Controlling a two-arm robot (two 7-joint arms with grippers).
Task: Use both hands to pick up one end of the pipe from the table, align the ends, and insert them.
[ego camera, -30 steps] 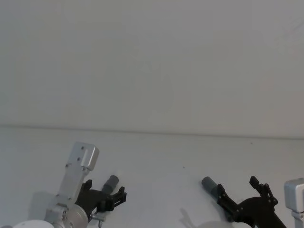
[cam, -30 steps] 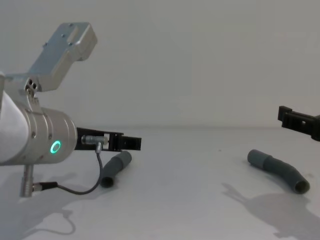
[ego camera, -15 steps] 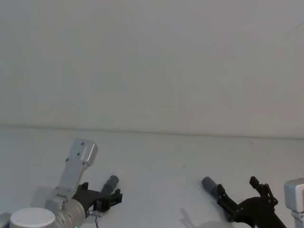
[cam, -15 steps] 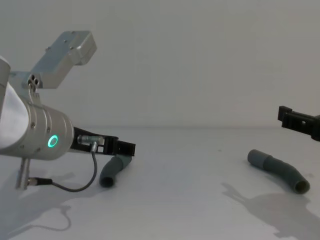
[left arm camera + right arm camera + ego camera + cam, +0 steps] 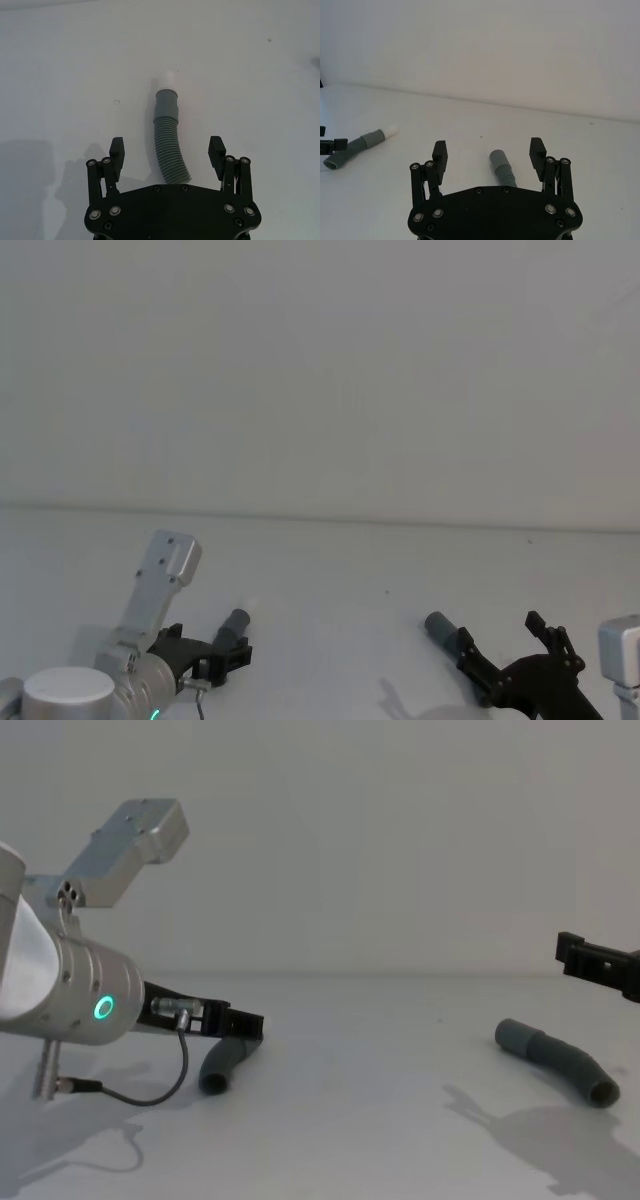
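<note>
Hovering low over the counter (image 5: 60, 75), the left claw (image 5: 167, 145) is holding its fingers spread wide, gripping nothing. The ribbed hose piece (image 5: 165, 131) is lying flat between those two fingers, touching neither. Its near end is running under the claw's palm, while its white tip (image 5: 167, 80) is pointing straight out ahead of the fingertips. From the chest camera the left claw (image 5: 245, 1023) is sitting just above that hose piece (image 5: 225, 1065), with the green ring light (image 5: 102, 1009) glowing on the wrist behind it.

Over on the other side, the right claw (image 5: 488, 147) is also gaping open and empty. It is hanging well above the second hose piece (image 5: 502, 169), whose grey cuff (image 5: 496, 156) is showing between its fingers, round mouth facing forward. That second piece is resting on the counter.
</note>
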